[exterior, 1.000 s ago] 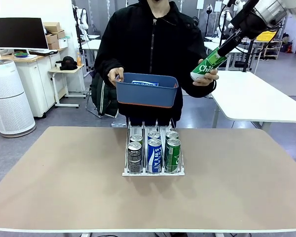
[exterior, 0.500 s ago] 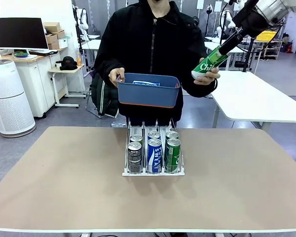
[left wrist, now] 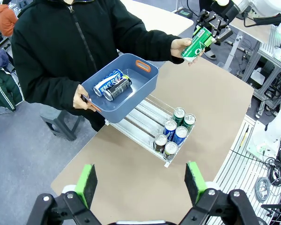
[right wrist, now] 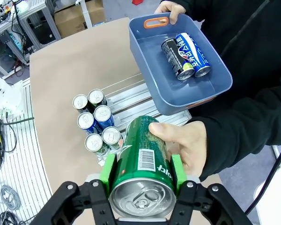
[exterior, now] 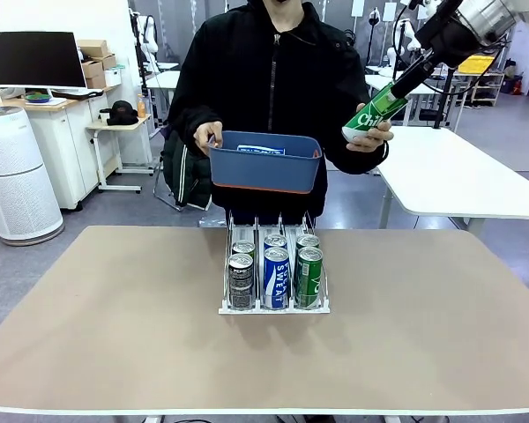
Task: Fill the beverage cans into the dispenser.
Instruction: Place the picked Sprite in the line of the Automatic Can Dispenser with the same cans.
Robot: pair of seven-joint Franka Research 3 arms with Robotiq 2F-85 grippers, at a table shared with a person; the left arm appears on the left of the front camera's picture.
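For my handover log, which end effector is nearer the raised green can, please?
Right. The right end effector grips the green can; the left end effector hangs far off.

Person (exterior: 273,70) in black zipped jacket standing across beige table (exterior: 115,335) from me. Blue bin (exterior: 264,163) with orange bottom edge sitting level at person's waist, above table's far edge. Behind, on my left: white air purifier (exterior: 16,176) standing on floor, dark monitor (exterior: 37,59) facing me, cardboard boxes (exterior: 97,62) sitting stacked beside it, black cap (exterior: 121,113) lying nearby. White table (exterior: 458,176) stretching off on my right.
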